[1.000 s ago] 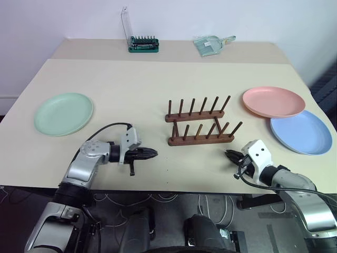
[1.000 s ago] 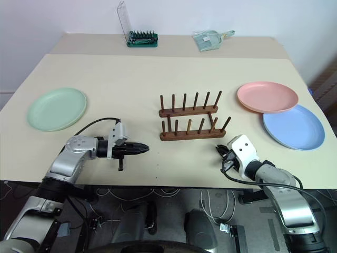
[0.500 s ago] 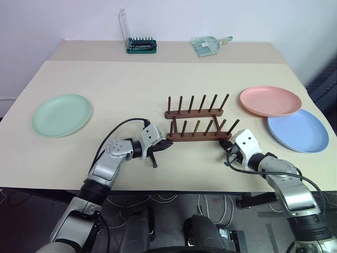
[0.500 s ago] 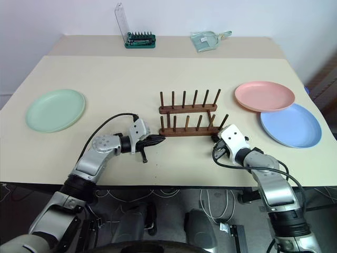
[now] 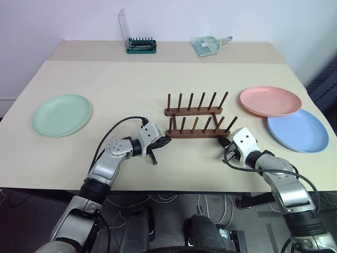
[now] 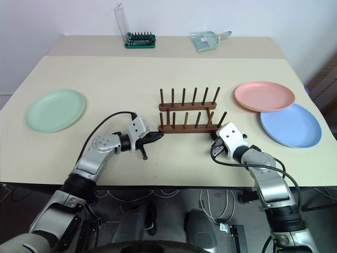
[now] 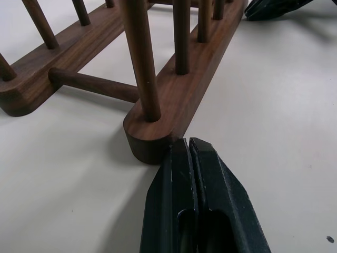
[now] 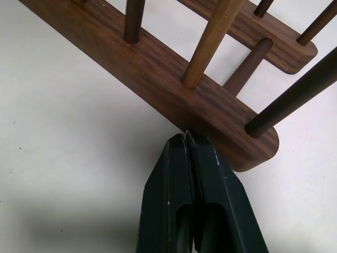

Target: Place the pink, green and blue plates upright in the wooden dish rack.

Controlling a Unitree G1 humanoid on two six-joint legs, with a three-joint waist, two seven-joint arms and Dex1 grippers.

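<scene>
At table centre, wooden dish rack [image 5: 197, 120] sits with both grippers pressed up to its near rail: left gripper [image 7: 188, 147] fingers fully closed and empty, tips against the rail's rounded left end; right gripper [image 8: 185, 139] likewise pinched closed, holding nothing, tips against the rail's near face close to its right end. Reads as a rack-positioning step, squaring or nudging it with closed fingertips, not plate loading. No plate is in the rack: green plate [image 5: 62, 114] lies flat well off to the left, pink plate [image 5: 270, 101] flat to the right of the rack, blue plate [image 5: 298, 130] flat just beside it, with the pink rim apparently overlapping the blue. Next move, my guess: back both grippers off the rail, open one, go for the nearest plate, probably pink or blue with the right arm; a flat plate needs an edge pick, so a rim approach. Hard to tell: true contact versus a hair's gap at the right tips, and whether pink actually rests on blue. Right gripper's tips show just left of its own wrist in the head views.
</scene>
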